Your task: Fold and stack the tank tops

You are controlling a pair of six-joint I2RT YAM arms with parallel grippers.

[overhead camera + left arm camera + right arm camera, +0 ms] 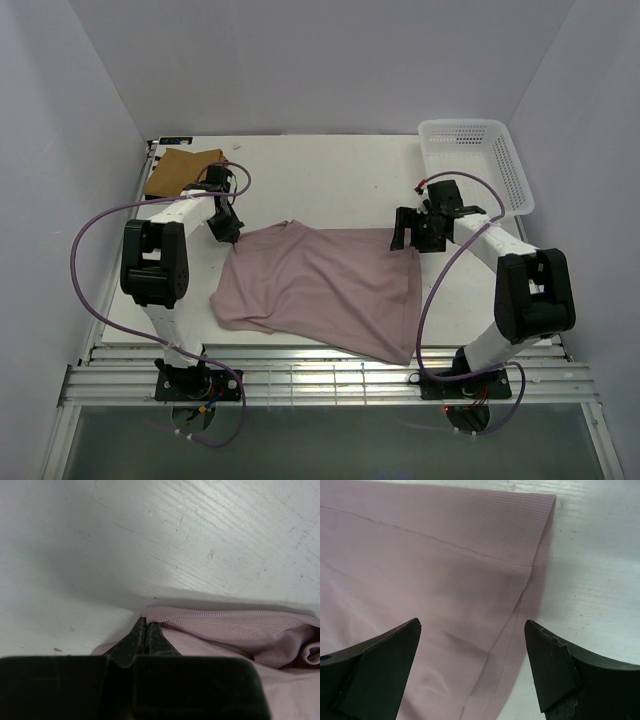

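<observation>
A pale pink tank top [320,285] lies spread on the white table, with one corner hanging over the near edge. My left gripper [228,232] is at its far left corner. In the left wrist view the jaws [145,625] are pressed together on the bunched pink hem [225,630]. My right gripper [405,235] hovers over the far right corner. In the right wrist view it [472,630] stands open, its fingers on either side of the side seam of the pink cloth [420,555]. A tan-brown tank top [180,170] lies folded at the back left.
A white mesh basket [475,160] stands at the back right, just behind the right arm. White walls close in the table on the left, back and right. A slatted rail [320,380] runs along the near edge.
</observation>
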